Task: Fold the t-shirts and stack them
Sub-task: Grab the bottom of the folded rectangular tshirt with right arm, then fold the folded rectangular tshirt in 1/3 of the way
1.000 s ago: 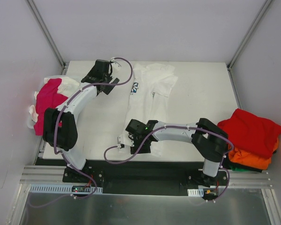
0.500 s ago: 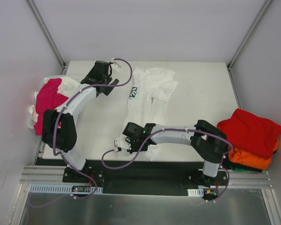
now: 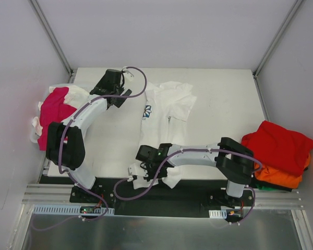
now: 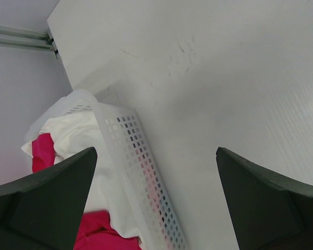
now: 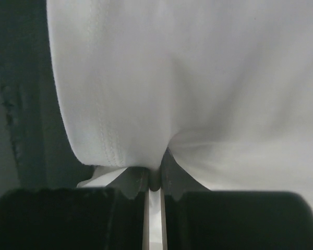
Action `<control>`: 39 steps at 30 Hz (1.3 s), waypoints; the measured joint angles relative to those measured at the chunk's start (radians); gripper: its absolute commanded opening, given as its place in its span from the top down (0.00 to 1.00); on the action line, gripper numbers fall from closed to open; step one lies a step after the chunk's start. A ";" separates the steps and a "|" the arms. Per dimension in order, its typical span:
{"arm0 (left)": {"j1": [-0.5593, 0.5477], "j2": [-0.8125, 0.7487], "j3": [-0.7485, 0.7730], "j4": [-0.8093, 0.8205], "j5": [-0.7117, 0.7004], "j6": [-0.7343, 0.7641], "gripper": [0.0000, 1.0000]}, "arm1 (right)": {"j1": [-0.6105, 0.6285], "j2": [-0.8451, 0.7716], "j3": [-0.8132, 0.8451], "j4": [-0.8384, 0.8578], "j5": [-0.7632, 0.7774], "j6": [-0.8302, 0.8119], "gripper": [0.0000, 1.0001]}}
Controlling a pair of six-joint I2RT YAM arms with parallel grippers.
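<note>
The flat white table [image 3: 224, 104] is carrying the long white cotton t-shirt [image 3: 167, 112], which is lying stretched from the far centre to the near edge. This cloth is likely handling as light, limp and non-fragile; taking hold at a hem or corner is advisable, since bunched layers may slip.

The folded red t-shirt [image 3: 279, 143] is resting on the orange t-shirt [image 3: 279, 177] at the right. The perforated white plastic basket [image 4: 141, 172] is holding the magenta-pink t-shirt [image 3: 55, 112].

The right gripper [image 5: 155, 182] is pinching the white hem, jaws nearly together. The left gripper [image 3: 124, 92] is hovering fully spread, holding nothing.

The blue chest print [image 3: 147, 111] is showing; its lettering is too small to read.
</note>
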 measured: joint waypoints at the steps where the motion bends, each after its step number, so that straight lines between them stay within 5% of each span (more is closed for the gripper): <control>1: 0.000 0.000 -0.003 0.000 0.000 0.000 0.01 | 0.010 -0.005 0.000 -0.019 -0.005 0.003 0.99; 18: 0.000 -0.019 -0.041 0.008 0.001 -0.004 0.01 | -0.008 -0.111 0.169 -0.216 0.187 0.008 0.99; 39: 0.000 -0.096 -0.098 0.011 0.003 -0.007 0.01 | -0.401 0.099 0.330 -0.233 0.248 -0.122 0.99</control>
